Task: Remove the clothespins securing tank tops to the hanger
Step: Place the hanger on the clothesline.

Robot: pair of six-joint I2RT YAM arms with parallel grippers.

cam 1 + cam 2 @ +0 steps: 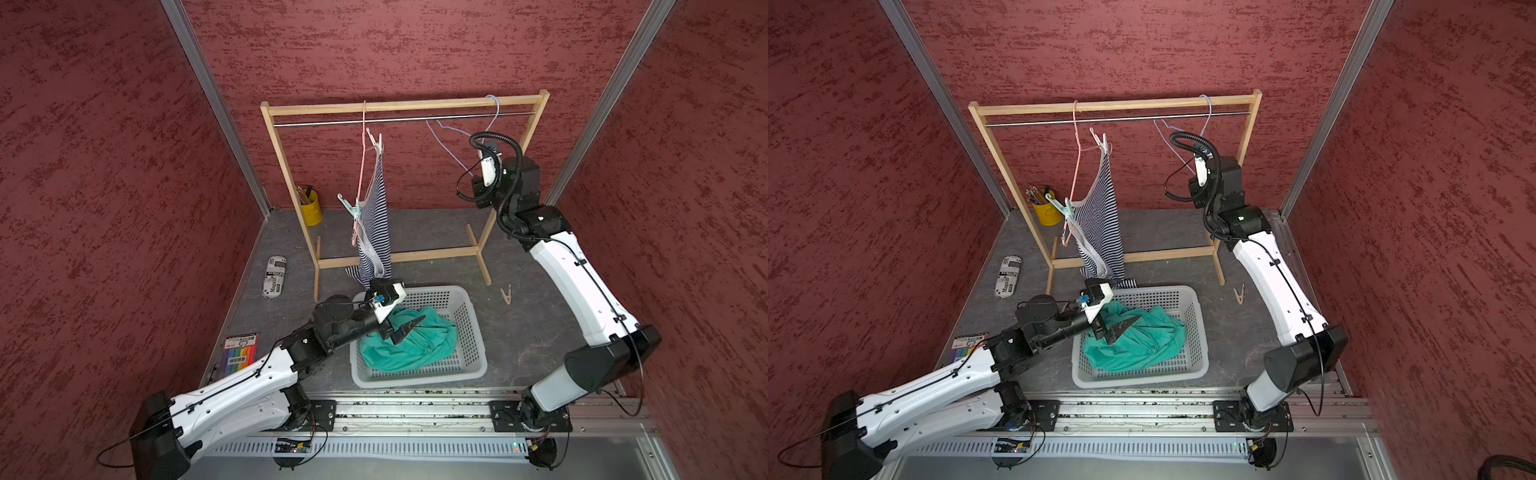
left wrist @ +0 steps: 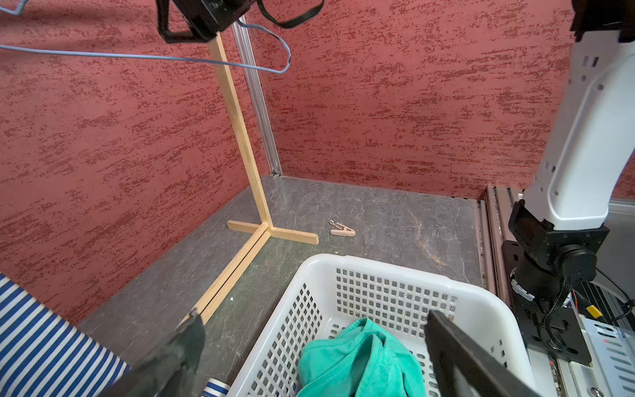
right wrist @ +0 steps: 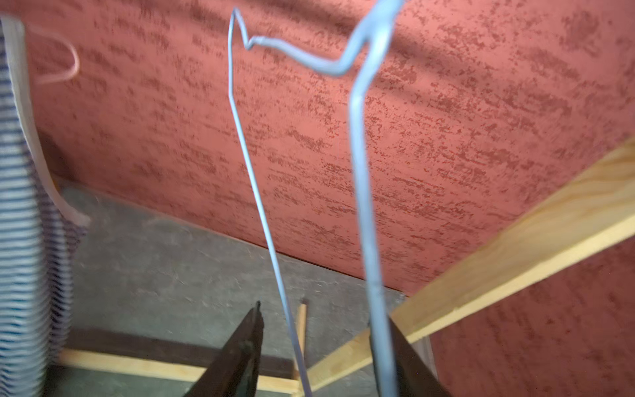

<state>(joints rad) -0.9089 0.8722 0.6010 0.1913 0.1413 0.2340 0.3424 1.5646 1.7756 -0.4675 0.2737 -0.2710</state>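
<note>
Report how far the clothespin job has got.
Done: the plain teal tank top lies in the white perforated plastic basket, the blue wire hanger is bare, one pale pink clothespin lies on the floor. In hand: right end effector open around that hanger's wire; left end effector open above the basket. Left: the navy-and-white striped tank top, pegged to the pink hanger by a pale clothespin and a mint green clothespin.
</note>
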